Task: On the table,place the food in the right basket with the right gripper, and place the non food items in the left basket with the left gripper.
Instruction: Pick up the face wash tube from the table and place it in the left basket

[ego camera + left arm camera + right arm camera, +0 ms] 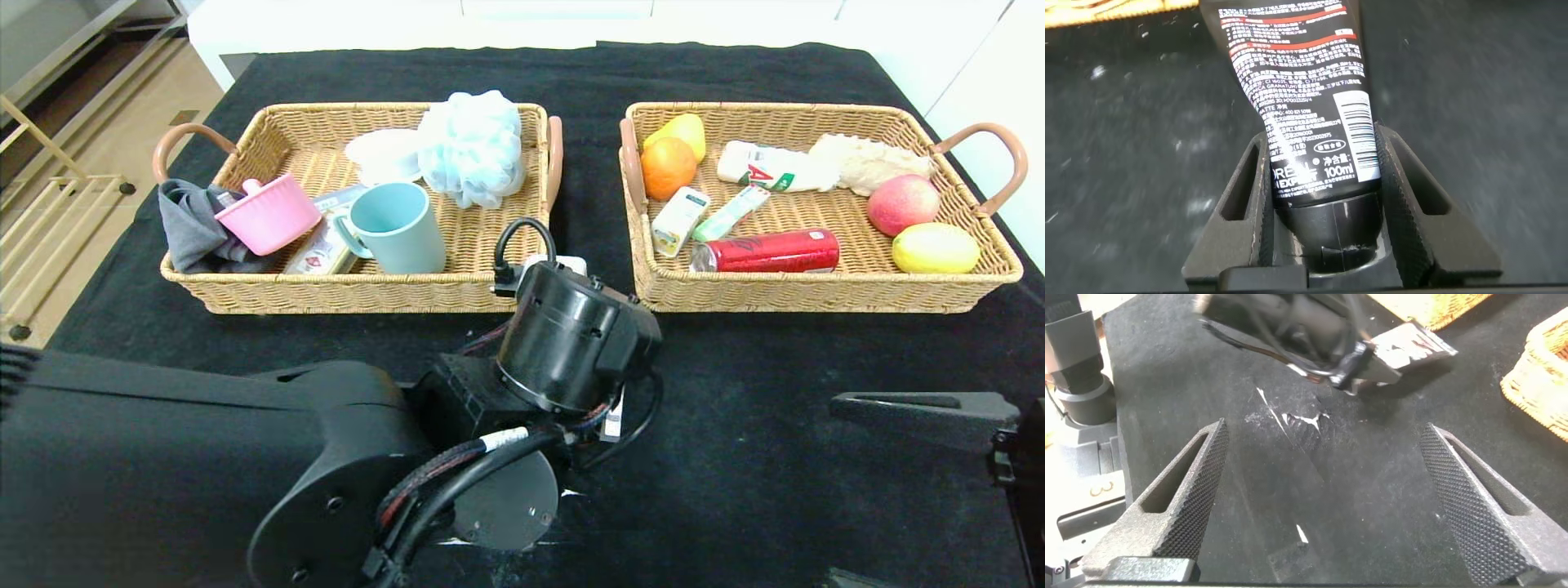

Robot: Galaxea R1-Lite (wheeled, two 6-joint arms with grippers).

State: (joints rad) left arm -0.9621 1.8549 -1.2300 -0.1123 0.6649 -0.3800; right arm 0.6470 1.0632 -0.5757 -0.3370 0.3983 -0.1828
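Observation:
My left gripper is shut on the black squeeze tube, cap end deep between the fingers. In the head view its wrist is over the table, just in front of the gap between the baskets, and hides the fingers. The left basket holds the pink pot and the white ridged disc. The right basket holds the red soda can, the drink carton and the Hi-Chew stick. My right gripper is open and empty, low at the front right.
The left basket also holds a teal mug, a blue bath puff, a grey cloth and a flat packet. The right basket also holds an orange, an apple, a lemon and a white bottle.

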